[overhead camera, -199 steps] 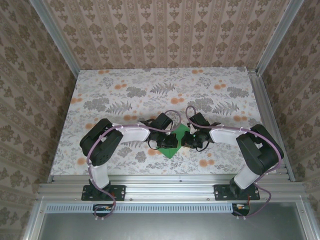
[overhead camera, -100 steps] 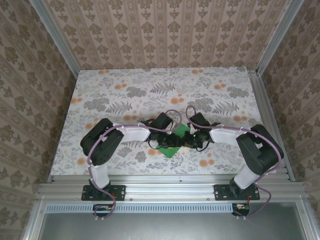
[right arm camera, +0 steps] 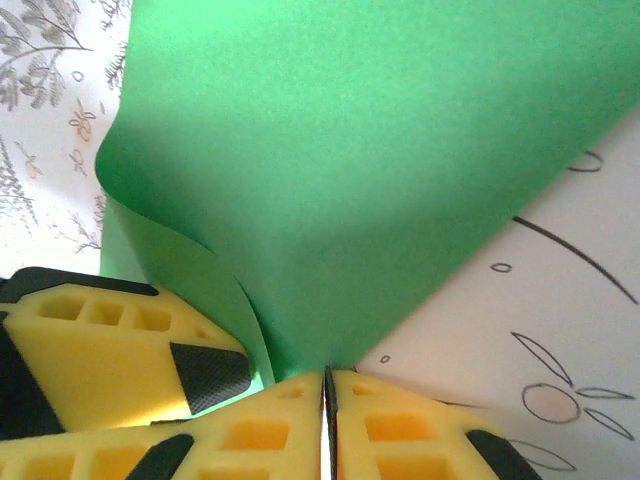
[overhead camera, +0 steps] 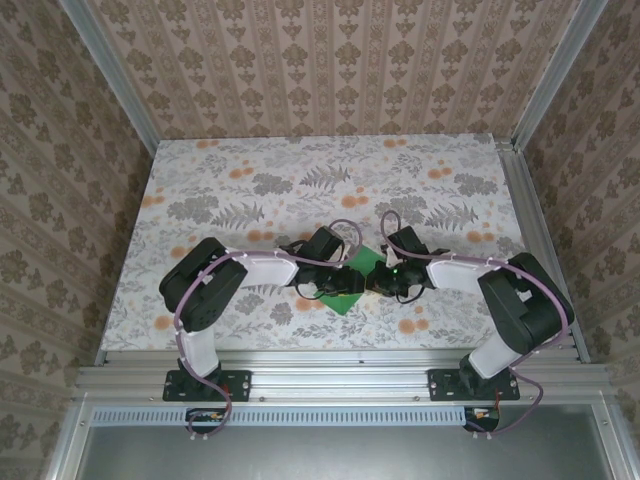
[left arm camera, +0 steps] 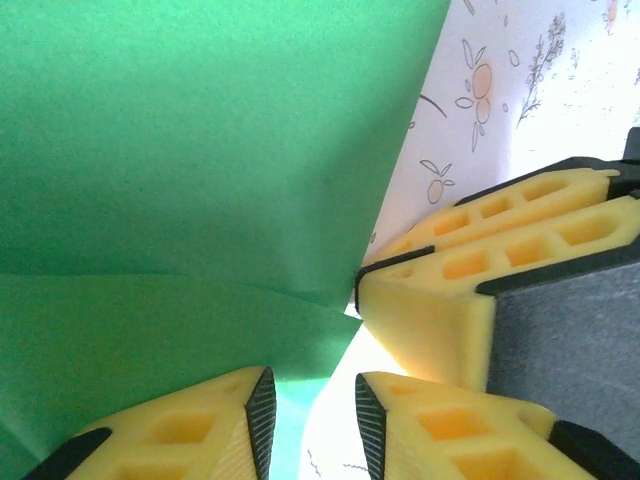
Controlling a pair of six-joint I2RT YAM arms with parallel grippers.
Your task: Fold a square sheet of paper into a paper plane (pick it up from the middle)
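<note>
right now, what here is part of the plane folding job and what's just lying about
Job:
paper, pinched by the right gripper
left gripper, open at the paper's edge

Not the job:
floral table
wallpapered walls
metal rail

The square sheet of paper is thin green paper, matt and smooth, without sheen even where it curls. Pressed against it, the fingers of my right gripper are yellow, foam-like plastic with a fine grain and moulded hollow cells. Beside the sheet, my left gripper has black, finely ribbed, rubbery pads. Under the sheet the table has a matt printed floral covering. Nearer than the sheet, the frame rail is dull silvery metal.
</note>
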